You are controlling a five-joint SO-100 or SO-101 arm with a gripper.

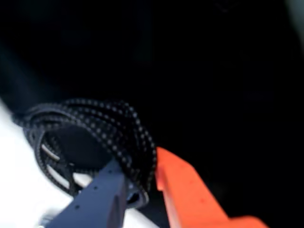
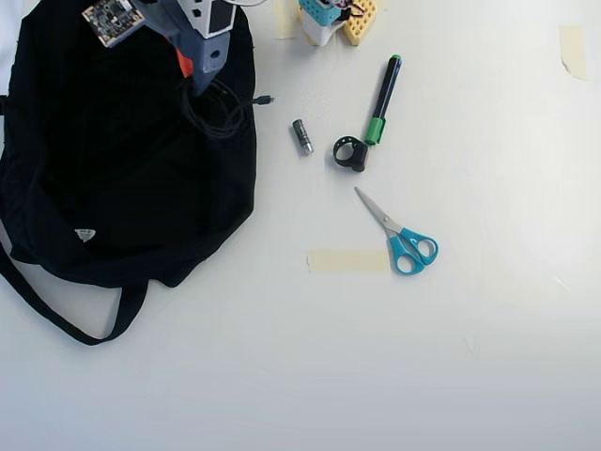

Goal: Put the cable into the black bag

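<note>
In the overhead view the black bag [image 2: 113, 169] lies at the left of the white table, its strap looping toward the bottom left. My gripper [image 2: 194, 80] hangs over the bag's upper right part, shut on the cable [image 2: 225, 117]. The coil sits at the bag's right edge and its plug-tipped tail [image 2: 266, 99] pokes out over the table. In the wrist view the dotted black cable [image 1: 118, 128] is pinched between the dark blue finger [image 1: 102, 194] and the orange finger [image 1: 185, 190] of the gripper [image 1: 137, 161]. The bag [image 1: 213, 71] fills the dark background.
Right of the bag in the overhead view lie a small battery [image 2: 301, 136], a black plastic ring [image 2: 350, 153], a green-capped marker [image 2: 383, 99], teal-handled scissors [image 2: 402, 235] and a tape strip [image 2: 347, 260]. A yellow and teal part [image 2: 338, 19] stands at the top edge.
</note>
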